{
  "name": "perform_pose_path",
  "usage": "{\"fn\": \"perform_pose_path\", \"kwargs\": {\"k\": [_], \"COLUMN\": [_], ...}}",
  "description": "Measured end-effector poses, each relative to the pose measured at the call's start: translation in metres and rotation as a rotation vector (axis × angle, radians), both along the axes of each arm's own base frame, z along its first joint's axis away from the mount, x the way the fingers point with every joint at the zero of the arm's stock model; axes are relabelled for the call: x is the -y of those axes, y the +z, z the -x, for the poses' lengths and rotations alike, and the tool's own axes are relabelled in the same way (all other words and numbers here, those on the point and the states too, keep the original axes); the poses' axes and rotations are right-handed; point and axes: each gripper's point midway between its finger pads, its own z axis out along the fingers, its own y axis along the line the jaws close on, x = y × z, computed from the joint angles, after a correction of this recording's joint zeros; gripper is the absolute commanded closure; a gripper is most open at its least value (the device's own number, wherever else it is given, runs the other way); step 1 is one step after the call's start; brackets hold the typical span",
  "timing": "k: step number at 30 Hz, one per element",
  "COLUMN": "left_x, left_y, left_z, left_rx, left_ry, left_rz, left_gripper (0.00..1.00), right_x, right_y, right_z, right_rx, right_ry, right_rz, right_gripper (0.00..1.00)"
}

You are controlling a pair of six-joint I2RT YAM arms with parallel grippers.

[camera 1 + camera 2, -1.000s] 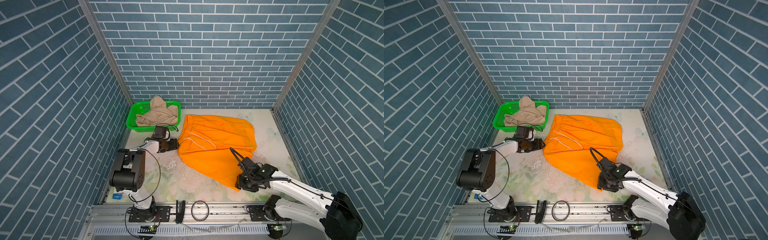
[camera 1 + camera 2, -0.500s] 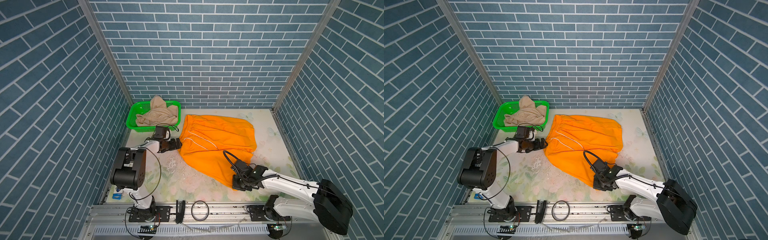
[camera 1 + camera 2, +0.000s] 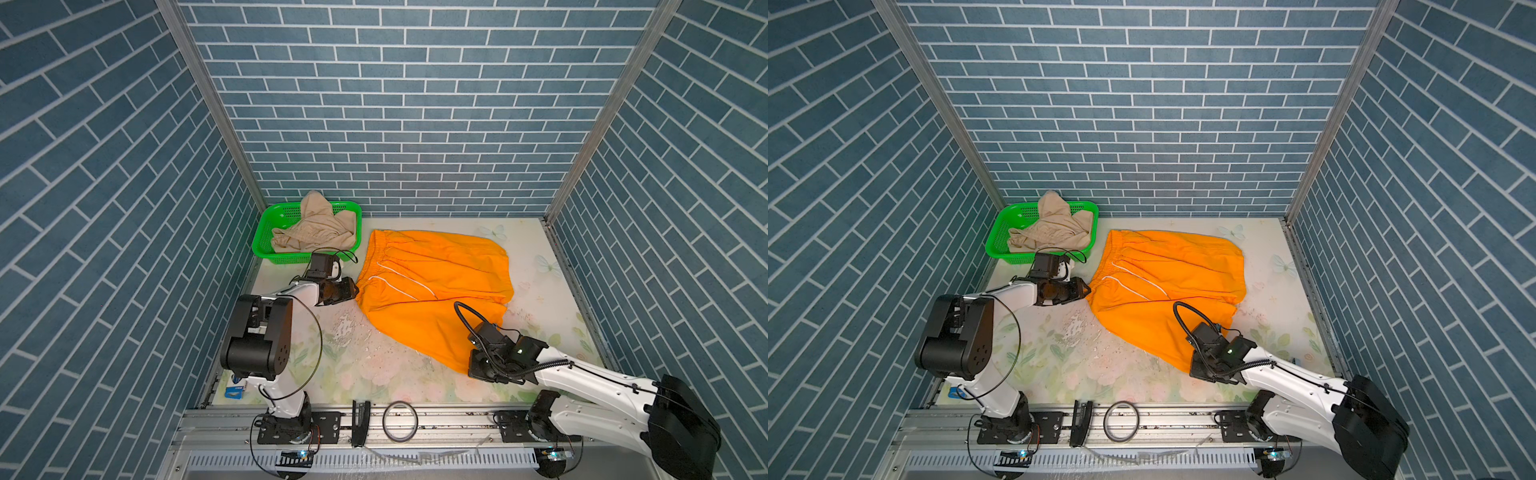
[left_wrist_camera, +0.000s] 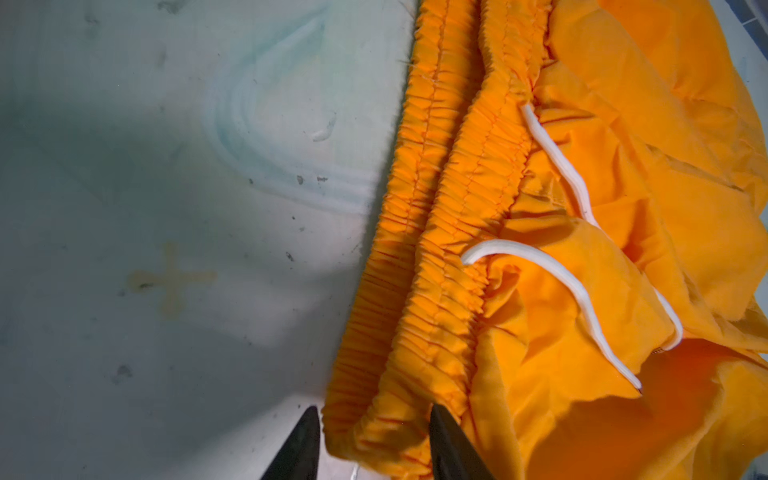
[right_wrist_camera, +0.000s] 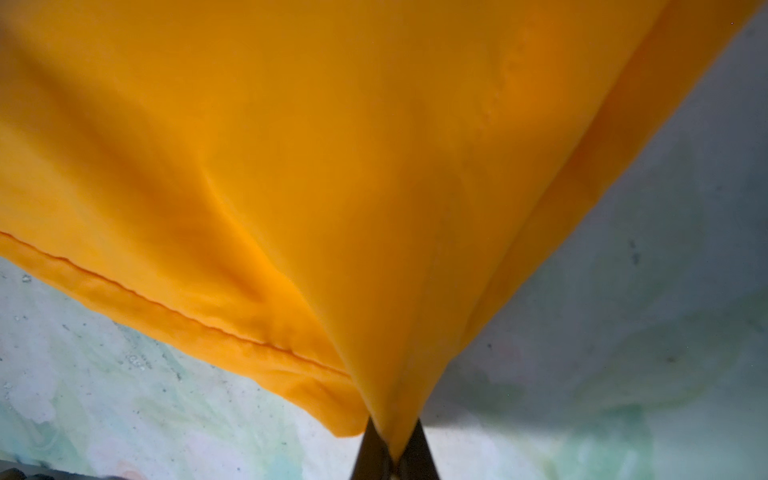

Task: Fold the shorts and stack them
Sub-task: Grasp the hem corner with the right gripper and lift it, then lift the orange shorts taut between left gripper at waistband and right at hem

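1. Blue brick-patterned walls [image 3: 395, 104] enclose three sides.
2. Metal corner posts [image 3: 214, 104] join them.
3. A pale floral mat [image 3: 374, 374] forms the floor.
4. A metal rail [image 3: 449, 415] edges the front.
5. Light falls evenly.

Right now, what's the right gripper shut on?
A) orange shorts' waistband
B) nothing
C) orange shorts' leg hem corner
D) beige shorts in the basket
C: in the right wrist view the right gripper is pinched shut on a corner of the orange shorts, beside the stitched hem.
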Motion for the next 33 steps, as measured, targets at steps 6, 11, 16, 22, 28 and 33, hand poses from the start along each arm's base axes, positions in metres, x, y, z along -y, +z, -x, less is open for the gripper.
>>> {"fn": "perform_pose_path", "kwargs": {"k": [6, 11, 16, 22, 28, 33], "left_x": [0.004, 0.007, 0.005, -0.004, -0.001, -0.002], "left_y": [-0.002, -0.003, -0.004, 0.016, 0.063, 0.097], "left_z": [0.001, 0.005, 0.01, 0.024, 0.036, 0.05], "left_rx": [-0.002, -0.002, -0.025, -0.031, 0.033, 0.062], "left_ry": [-0.02, -0.054, -0.089, -0.083, -0.089, -0.092], "left_rz": [0.018, 0.006, -0.058, -0.11, -0.121, -0.14], "left_gripper": [0.56, 0.92, 1.0, 1.0, 1.0, 1.0], "right_x": [-0.004, -0.003, 0.007, 0.026, 0.052, 0.066], "right_y": [-0.001, -0.001, 0.005, 0.039, 0.082, 0.126], "right_z": [-0.005, -0.006, -0.007, -0.022, -0.035, -0.045], "right_rx": [0.013, 0.024, 0.039, 0.098, 0.173, 0.251], "right_ry": [-0.001, -0.005, -0.018, -0.067, -0.1, -0.084], "right_rz": [-0.008, -0.002, 0.032, 0.064, 0.094, 0.132], "right_gripper": [1.0, 1.0, 1.0, 1.0, 1.0, 1.0]}}
